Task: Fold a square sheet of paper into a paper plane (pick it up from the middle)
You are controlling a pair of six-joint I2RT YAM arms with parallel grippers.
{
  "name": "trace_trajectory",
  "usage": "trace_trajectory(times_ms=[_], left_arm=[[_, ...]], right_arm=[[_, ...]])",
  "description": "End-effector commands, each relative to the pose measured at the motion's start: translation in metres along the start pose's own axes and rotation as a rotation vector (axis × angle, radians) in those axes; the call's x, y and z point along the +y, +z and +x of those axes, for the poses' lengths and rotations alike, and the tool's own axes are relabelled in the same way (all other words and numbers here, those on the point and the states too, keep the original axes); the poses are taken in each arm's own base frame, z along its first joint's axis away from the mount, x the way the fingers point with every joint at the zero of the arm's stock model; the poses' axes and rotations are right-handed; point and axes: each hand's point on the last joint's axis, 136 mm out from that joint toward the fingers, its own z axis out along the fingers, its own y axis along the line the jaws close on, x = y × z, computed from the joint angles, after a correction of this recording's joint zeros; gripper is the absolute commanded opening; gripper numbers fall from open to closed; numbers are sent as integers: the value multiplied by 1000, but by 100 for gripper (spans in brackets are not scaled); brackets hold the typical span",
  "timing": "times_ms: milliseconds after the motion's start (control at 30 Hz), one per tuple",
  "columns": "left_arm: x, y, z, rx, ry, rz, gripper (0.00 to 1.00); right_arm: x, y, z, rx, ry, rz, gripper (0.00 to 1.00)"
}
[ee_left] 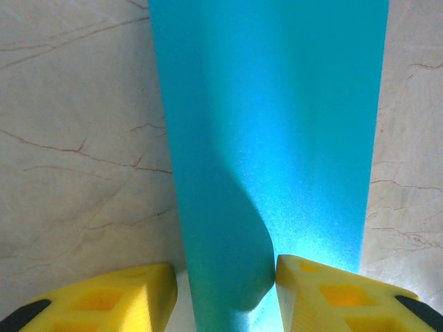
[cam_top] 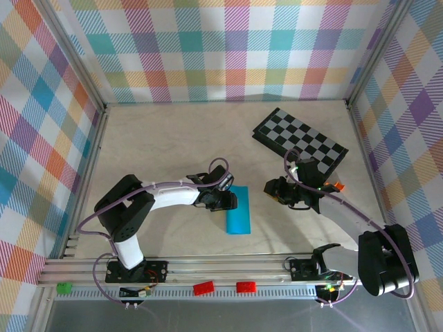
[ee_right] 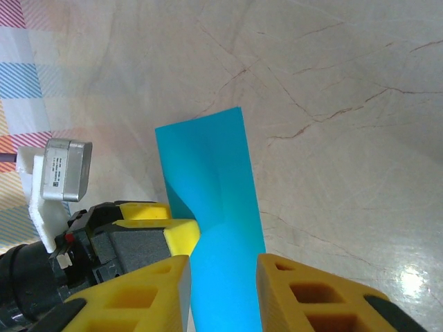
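The square sheet of paper (cam_top: 238, 211) is cyan-blue and lies folded into a narrow strip on the marble table, in front of the middle. My left gripper (cam_top: 225, 200) is over the strip's left side. In the left wrist view its yellow fingers straddle the paper's left edge. A raised hump of paper touches the right finger (ee_left: 304, 283), and a sliver of table shows beside the left one; the left gripper (ee_left: 225, 277) is open. My right gripper (cam_top: 277, 189) hovers to the right of the strip, apart from it. Its fingers stand apart, and the paper (ee_right: 214, 180) shows beyond the gap; the right gripper (ee_right: 223, 273) holds nothing.
A black-and-grey checkered board (cam_top: 300, 140) lies at the back right, with a small orange piece (cam_top: 338, 185) near its front corner. Plaid walls close in the table on three sides. Two red blocks (cam_top: 203, 288) and a green one (cam_top: 64, 288) sit on the front rail.
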Motion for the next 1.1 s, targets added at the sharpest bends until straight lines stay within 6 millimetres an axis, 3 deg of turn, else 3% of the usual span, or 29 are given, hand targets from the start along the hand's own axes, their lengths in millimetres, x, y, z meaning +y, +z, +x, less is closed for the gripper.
trace_trajectory(times_ms=[0, 1067], left_arm=[[43, 37, 13, 24, 7, -153, 46], [42, 51, 18, 56, 20, -131, 47]], right_arm=[[-4, 5, 6, 30, 25, -13, 31], [-8, 13, 14, 85, 44, -26, 33]])
